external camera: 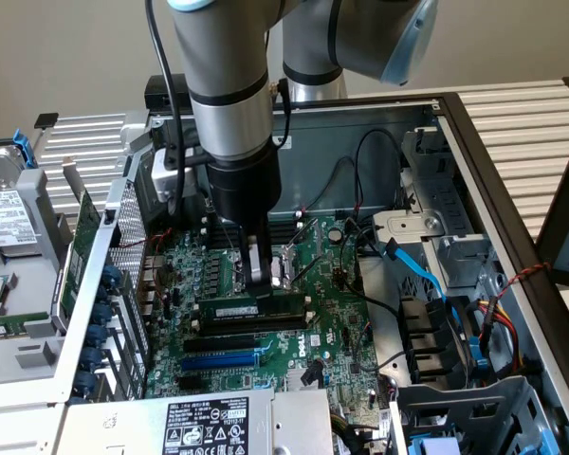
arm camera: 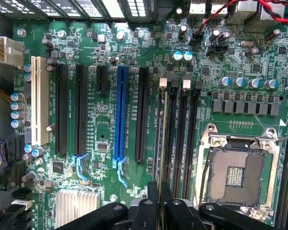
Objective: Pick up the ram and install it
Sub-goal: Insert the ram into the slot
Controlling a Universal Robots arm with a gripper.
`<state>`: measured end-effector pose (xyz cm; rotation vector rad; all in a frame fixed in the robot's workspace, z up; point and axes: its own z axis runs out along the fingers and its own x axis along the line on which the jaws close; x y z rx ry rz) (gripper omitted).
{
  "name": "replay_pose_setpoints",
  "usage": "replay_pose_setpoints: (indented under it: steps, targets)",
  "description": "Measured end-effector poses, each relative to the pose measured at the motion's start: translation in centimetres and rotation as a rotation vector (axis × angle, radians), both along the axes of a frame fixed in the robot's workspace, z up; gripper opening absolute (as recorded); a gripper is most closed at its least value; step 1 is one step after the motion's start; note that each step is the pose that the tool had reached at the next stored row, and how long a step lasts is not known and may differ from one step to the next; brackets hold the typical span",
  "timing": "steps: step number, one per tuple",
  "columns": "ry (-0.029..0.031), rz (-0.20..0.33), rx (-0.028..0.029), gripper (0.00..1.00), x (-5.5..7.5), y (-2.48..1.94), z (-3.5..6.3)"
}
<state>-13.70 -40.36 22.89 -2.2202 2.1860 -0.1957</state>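
The claw (external camera: 257, 277) hangs straight down from the arm (external camera: 228, 85) into the open case (external camera: 512, 237), its fingers drawn close together over the board (arm camera: 110, 143). Seen from the wrist, the claw (arm camera: 159, 197) is clenched on the thin top edge of the ram (arm camera: 163, 139), which runs edge-on straight out from between the fingertips. The ram stands upright along the memory slot nearest the long card slots. Whether it is pressed fully home I cannot tell. In the exterior view the ram (external camera: 235, 311) shows its white label directly under the claw and stretches from there toward the exterior view's left. The other memory slots (arm camera: 185, 139) lie just beside the ram, between it and the socket (arm camera: 235, 175), whose metal frame sits near the claw on that side. In the exterior view the socket (external camera: 284, 268) is just to the exterior view's right of the fingers. On the ram's other side come a black slot (arm camera: 141, 112), then the blue slot (arm camera: 119, 112), with the white slot (arm camera: 38, 100) well away from the claw. A ribbed heatsink (arm camera: 77, 206) sits near the claw on the card-slot side. A blue cable (external camera: 422, 270) lies well apart from the claw, toward the exterior view's right.
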Motion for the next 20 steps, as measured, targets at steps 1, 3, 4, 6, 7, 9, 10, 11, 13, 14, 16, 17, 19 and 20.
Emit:
replay_pose_setpoints:
  steps: [1, 3, 4, 6, 7, 9, 10, 11, 13, 14, 16, 17, 19, 20]
  targets:
    - [-0.0002, 0.000, -0.0002, 0.14, -0.02, 0.00, -0.03]
    - [-0.0005, 0.000, -0.0007, 0.14, -0.02, 0.00, -0.08]
    - [-0.0010, 0.000, -0.0007, 0.14, -0.03, 0.03, -0.09]
    - [-0.0017, 0.000, -0.0009, 0.14, -0.03, 0.06, -0.11]
    - [-0.0020, 0.000, -0.0010, 0.14, -0.02, 0.07, -0.11]
    - [-0.0032, 0.000, -0.0013, 0.14, -0.02, 0.07, -0.12]
    - [-0.0037, 0.000, -0.0014, 0.14, -0.02, 0.07, -0.12]
    - [-0.0045, 0.000, -0.0016, 0.14, -0.02, 0.07, -0.12]
    - [-0.0060, 0.000, -0.0019, 0.14, -0.04, 0.06, -0.12]
    - [-0.0064, 0.000, -0.0019, 0.14, -0.06, 0.06, -0.12]
    - [-0.0071, 0.000, -0.0021, 0.14, -0.11, 0.06, -0.12]
    - [-0.0075, 0.000, -0.0023, 0.14, -0.14, 0.06, -0.13]
    - [-0.0087, 0.000, -0.0025, 0.14, -0.21, 0.06, -0.13]
    - [-0.0095, 0.000, -0.0027, 0.14, -0.22, 0.06, -0.13]
